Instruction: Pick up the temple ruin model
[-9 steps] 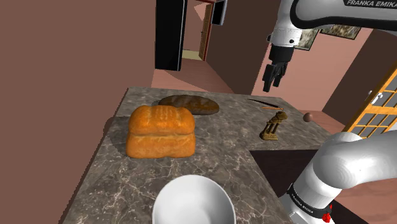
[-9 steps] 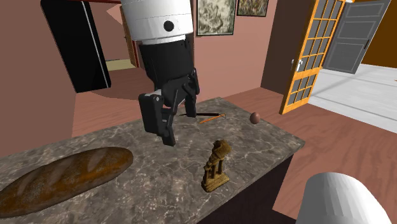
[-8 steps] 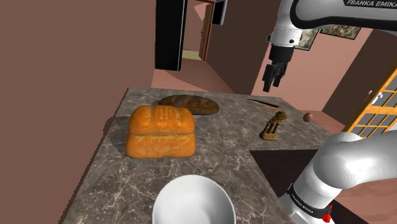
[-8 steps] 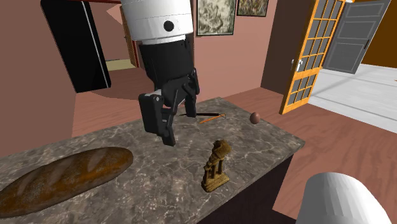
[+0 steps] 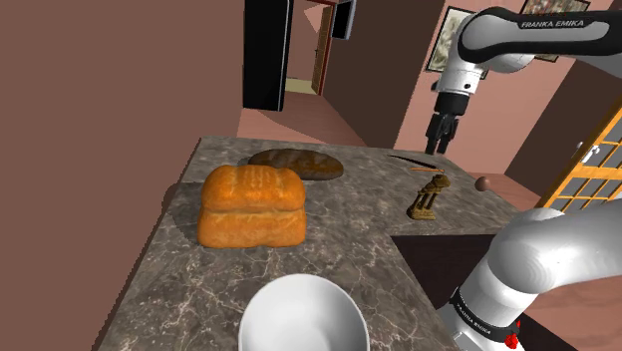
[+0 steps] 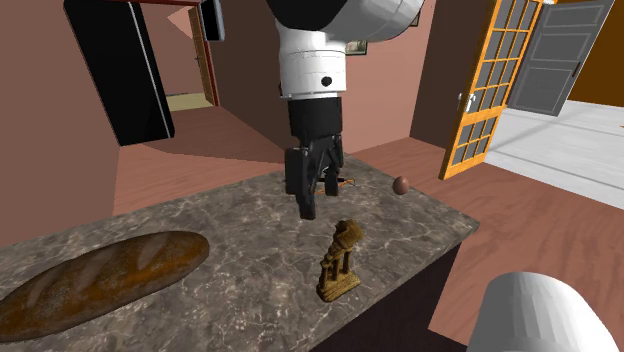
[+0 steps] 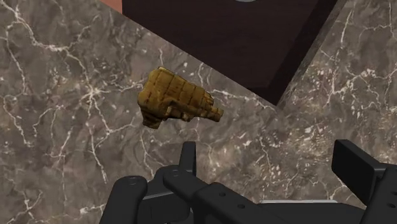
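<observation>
Looking across both outside views, you can see the arm has swung since half a second ago. In the shoulder view the gripper [image 5: 440,143] has shifted toward that view's right and now hangs over the far part of the marbled surface [image 5: 349,224]. It sits above and beyond the temple ruin model [image 5: 430,196]. In the second exterior view the gripper [image 6: 318,198] has travelled to that view's right and turned. It is now poised just above and behind the model [image 6: 340,262], where before it was well off to the side.

The model itself has not moved. It stands upright on the surface near the edge, untouched. From the wrist view, you see the gripper [image 7: 270,165] released, its fingers [image 7: 186,156] standing apart with nothing between them. The model [image 7: 175,98] lies ahead of them, out past one fingertip rather than centred.

Everything else stays put: the orange-brown loaf [image 5: 252,206], the dark flat bread [image 5: 297,163], the small brown ball [image 5: 484,183] and the white bowl [image 5: 302,314].
</observation>
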Robot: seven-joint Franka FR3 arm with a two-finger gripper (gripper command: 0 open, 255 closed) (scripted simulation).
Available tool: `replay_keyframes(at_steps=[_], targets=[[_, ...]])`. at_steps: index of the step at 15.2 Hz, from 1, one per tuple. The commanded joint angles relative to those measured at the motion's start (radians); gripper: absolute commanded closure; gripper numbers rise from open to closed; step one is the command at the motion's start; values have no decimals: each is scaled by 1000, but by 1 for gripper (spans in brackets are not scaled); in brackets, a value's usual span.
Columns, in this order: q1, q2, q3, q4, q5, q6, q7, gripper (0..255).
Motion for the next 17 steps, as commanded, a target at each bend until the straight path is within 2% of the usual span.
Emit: replay_keyframes(at_steps=[1,5,13,15,16,17], targets=[[-14,31,-73,-16,10,9,-57,0],[-34,131,-218,-19,33,19,-179,0],[-37,168,-252,-101,27,124,-212,0],[-37,168,-252,-102,27,124,-212,0],[-37,170,-253,-101,27,125,-213,255],[-37,169,-252,-102,27,125,-213,255]])
